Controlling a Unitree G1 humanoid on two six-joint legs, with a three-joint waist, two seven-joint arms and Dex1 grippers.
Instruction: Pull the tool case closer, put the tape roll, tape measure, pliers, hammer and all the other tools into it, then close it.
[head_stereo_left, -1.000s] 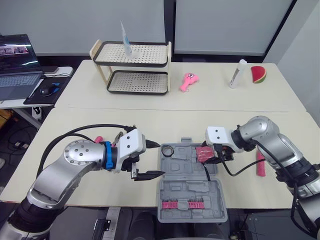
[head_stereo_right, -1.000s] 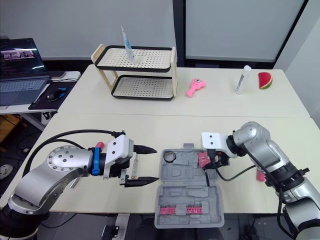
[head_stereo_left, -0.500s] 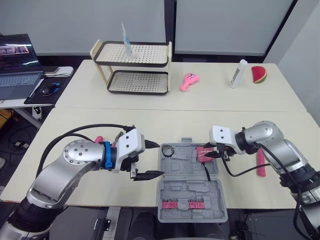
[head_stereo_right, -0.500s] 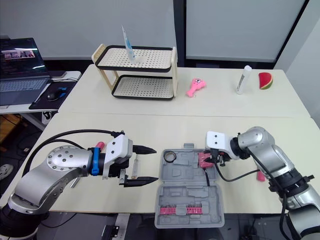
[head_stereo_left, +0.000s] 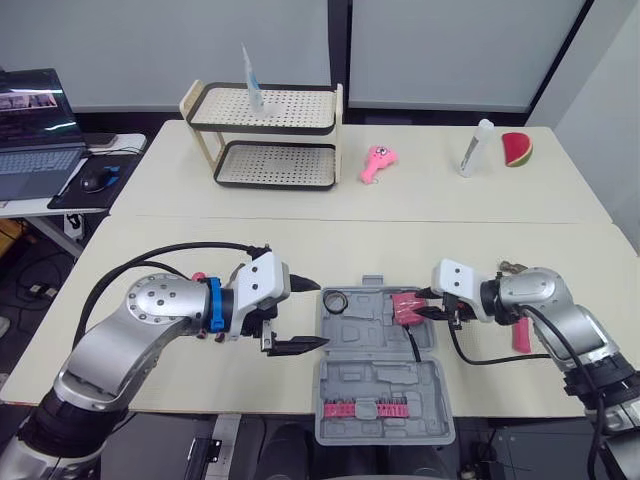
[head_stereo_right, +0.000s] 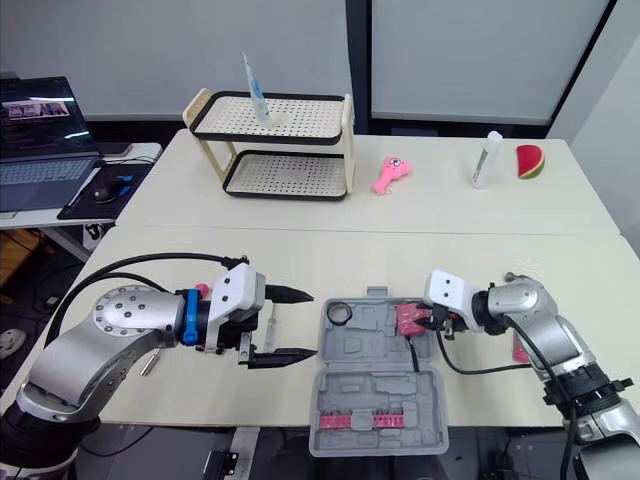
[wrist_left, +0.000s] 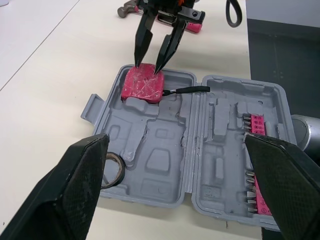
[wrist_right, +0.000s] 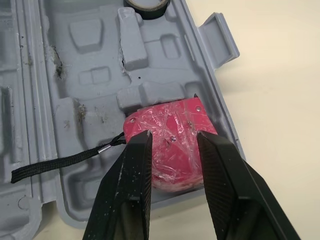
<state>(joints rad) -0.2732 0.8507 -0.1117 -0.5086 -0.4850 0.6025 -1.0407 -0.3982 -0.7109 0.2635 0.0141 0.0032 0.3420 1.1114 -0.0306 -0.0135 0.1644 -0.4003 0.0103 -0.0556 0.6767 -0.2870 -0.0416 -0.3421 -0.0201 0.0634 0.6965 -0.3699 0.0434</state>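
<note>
The grey tool case (head_stereo_left: 372, 345) lies open near the table's front edge, with a row of pink bits (head_stereo_left: 365, 409) in its near half. A black tape roll (head_stereo_left: 334, 299) sits in its far left corner. The red tape measure (wrist_right: 172, 145) rests in the far right corner, its black strap trailing across the tray. My right gripper (head_stereo_left: 431, 313) is partly shut, its tips just over the tape measure's right edge. My left gripper (head_stereo_left: 305, 318) hangs wide open left of the case, holding nothing. A pink-handled hammer (head_stereo_left: 520, 331) lies on the table behind my right arm.
At the back stand a two-tier rack (head_stereo_left: 265, 135), a pink toy (head_stereo_left: 378, 163), a white tube (head_stereo_left: 476, 147) and a watermelon slice (head_stereo_left: 517, 149). A laptop (head_stereo_left: 35, 130) sits on a side desk at far left. A small pink item (head_stereo_left: 197, 277) lies behind my left arm.
My right gripper drew back to the right and partly closed, while the tape measure stayed in the case's far right corner. The left gripper stayed open and shifted only slightly.
</note>
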